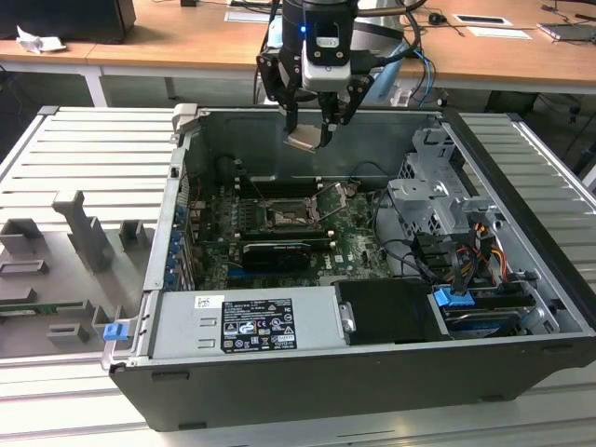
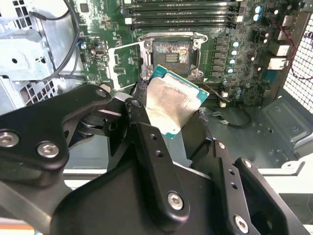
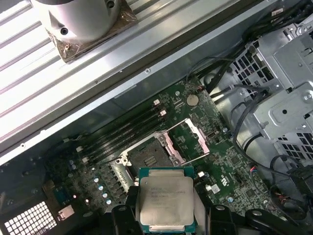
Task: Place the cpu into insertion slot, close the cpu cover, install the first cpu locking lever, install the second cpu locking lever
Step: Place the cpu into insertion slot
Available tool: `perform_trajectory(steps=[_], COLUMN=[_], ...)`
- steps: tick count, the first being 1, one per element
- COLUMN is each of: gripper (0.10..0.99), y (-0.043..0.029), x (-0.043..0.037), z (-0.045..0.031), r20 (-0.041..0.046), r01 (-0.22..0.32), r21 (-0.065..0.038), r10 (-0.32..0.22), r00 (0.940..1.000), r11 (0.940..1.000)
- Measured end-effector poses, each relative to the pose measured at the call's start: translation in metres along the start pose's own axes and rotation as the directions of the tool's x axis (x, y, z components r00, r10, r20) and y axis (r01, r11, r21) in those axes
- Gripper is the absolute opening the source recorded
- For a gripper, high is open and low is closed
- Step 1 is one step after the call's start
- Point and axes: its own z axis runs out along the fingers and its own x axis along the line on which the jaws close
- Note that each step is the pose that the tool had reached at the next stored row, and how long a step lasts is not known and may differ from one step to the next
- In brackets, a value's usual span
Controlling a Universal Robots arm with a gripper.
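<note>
From where I stand, in the exterior view the pincer [image 1: 307,138] hangs over the open computer case [image 1: 279,382], clenched on the cpu [image 1: 303,141], well above the insertion slot [image 1: 284,217].

In the second wrist view the chip sits tilted between the fingers [image 2: 142,105]. The slot [image 2: 171,53] is bare, with the cpu cover [image 2: 124,61] swung open beside it.

The first wrist view agrees: the socket [image 3: 149,154] is empty. I'd judge that seating, closing and both locking steps remain.
</note>
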Motion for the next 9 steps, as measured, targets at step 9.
perform_trajectory(steps=[9], gripper=[0.525], y=[-0.0003], x=[0.0], z=[0.0032], r20=[0.0002], r01=[-0.002], r21=[0.0], r10=[0.002], r00=[1.0], r11=[1.0])
